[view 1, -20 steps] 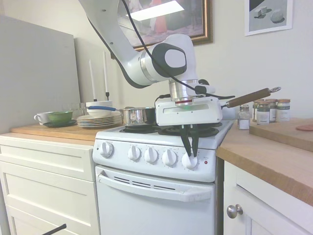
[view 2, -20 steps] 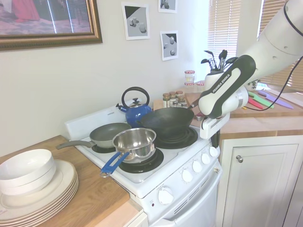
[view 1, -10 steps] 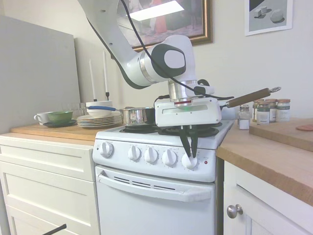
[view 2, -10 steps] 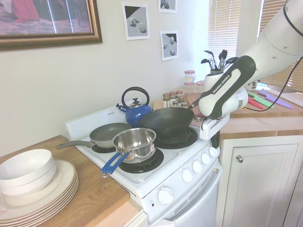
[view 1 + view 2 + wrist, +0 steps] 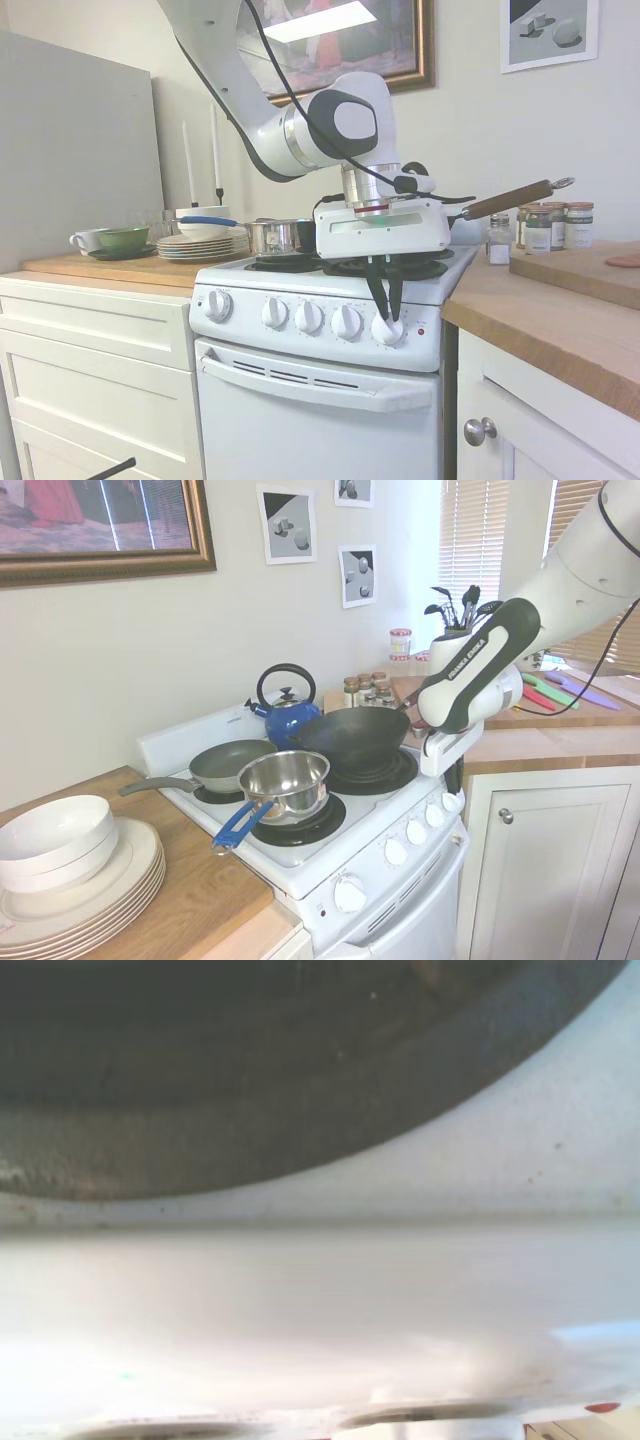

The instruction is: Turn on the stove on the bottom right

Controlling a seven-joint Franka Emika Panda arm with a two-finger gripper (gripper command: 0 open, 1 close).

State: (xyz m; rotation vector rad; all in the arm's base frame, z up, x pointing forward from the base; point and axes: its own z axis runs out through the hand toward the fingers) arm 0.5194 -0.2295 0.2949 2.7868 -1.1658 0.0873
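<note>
Low in the frame's centre, the gripper [image 5: 385, 318] pinches the stove [image 5: 300, 400]'s rightmost knob [image 5: 387, 330]. Its jaws are closed narrowly around it.

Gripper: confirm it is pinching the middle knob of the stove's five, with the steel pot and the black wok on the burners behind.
Not the middle knob. The first exterior view shows the gripper closed on the rightmost knob of the stove, beside the small red light. The steel pot and black wok do sit on the burners behind.
</note>
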